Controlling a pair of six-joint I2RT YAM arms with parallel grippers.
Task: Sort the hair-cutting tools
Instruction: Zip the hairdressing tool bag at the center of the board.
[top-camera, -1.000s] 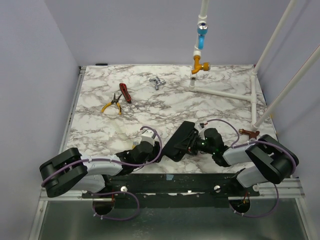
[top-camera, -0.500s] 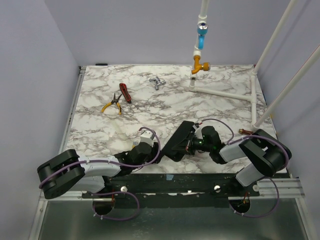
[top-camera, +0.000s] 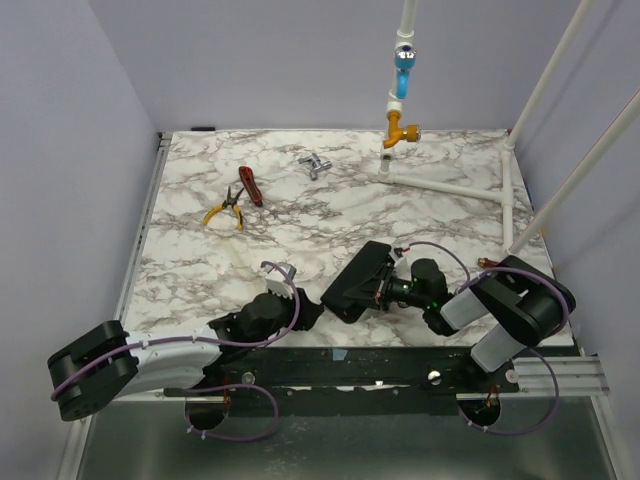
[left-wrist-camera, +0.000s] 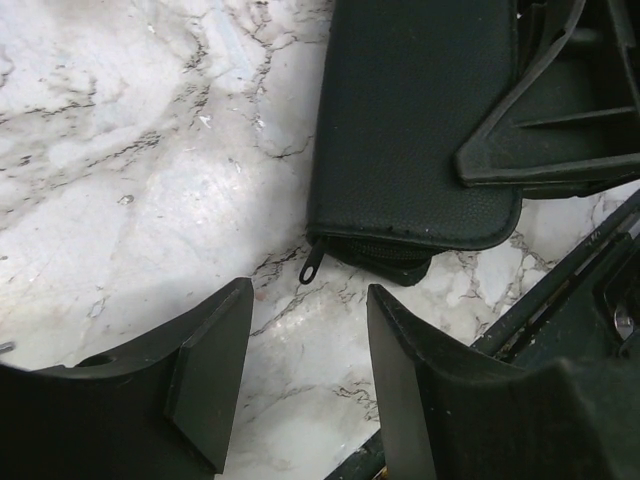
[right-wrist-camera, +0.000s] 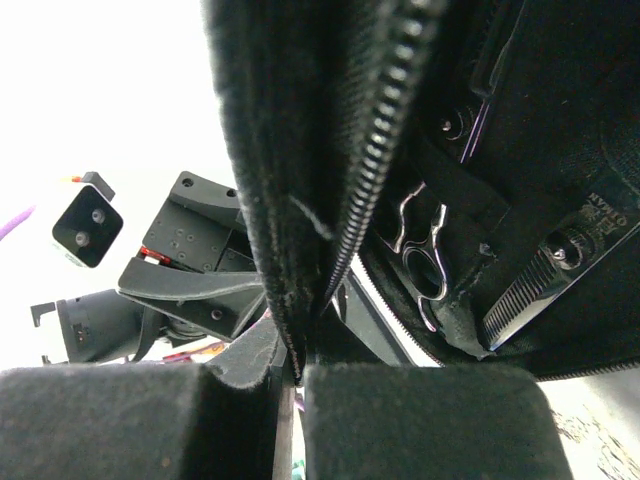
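A black zip case (top-camera: 356, 281) lies near the table's front edge. My right gripper (top-camera: 388, 291) is at its right side, shut on the edge of the case's lifted flap (right-wrist-camera: 290, 200); the pads (right-wrist-camera: 400, 420) pinch the fabric beside the zipper. Through the gap, inside the case, the right wrist view shows the silver scissors (right-wrist-camera: 425, 255) and the toothed comb (right-wrist-camera: 540, 290) strapped in. My left gripper (top-camera: 303, 312) is low over the marble just left of the case, open with nothing between its fingers (left-wrist-camera: 306, 300). The case's corner and zipper pull (left-wrist-camera: 311, 267) lie just ahead of it.
Yellow-handled pliers (top-camera: 224, 210) and a red-handled tool (top-camera: 250, 185) lie at the back left. A small silver metal part (top-camera: 315, 165) sits at the back middle. A white pipe frame (top-camera: 445, 186) with an orange valve (top-camera: 402, 130) stands at the back right.
My right gripper has closed on the case's flap and the case has shifted slightly left. The left arm has swung higher and leftward, its jaws a little wider.
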